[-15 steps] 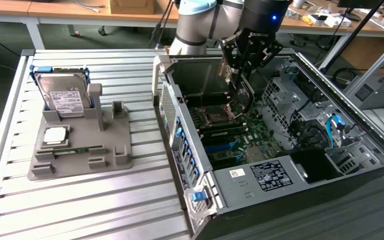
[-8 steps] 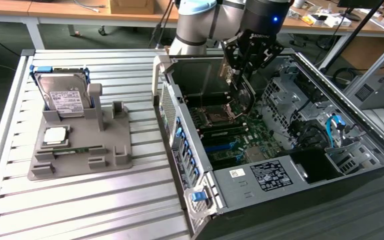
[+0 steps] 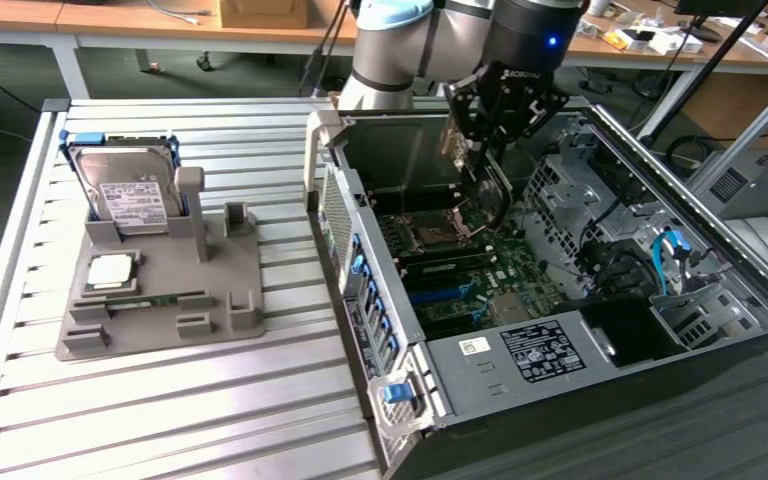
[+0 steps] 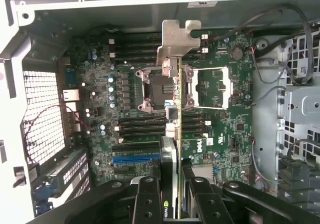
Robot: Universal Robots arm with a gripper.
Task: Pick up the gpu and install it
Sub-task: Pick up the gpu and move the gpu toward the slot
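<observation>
In the exterior view, you have the gripper (image 3: 494,120) poised over the open computer case (image 3: 357,210), near the case's far wall, and the gpu (image 3: 487,190) is in its grasp: the jaws are drawn in narrow on the card's upper edge. The card hangs straight down from the hand, with its long axis roughly level above the motherboard (image 3: 471,285). As far as you can judge from here, its lower edge is inside the case but not seated in anything. Well apart, on the exterior view's left, the hard drive (image 3: 128,190) stands in the grey holder (image 3: 231,300) on the slatted table (image 3: 157,420), and nothing of the arm is near it. In the wrist view you look down the card edge-on. It reads as a thin line running away from the two black fingers (image 4: 147,199) that pinch it from either side, with the silver bracket (image 4: 177,38) at the end farthest from the hand. That line crosses over the processor socket (image 4: 159,91), and the bracket end lies toward the case's far wall. The blue slot (image 4: 135,159) lies crosswise to the card's edge and off to one side of it, nearer the fingers than the bracket. Judged from this, the card is not aligned with that slot, and you cannot tell how high it hangs above the board.
</observation>
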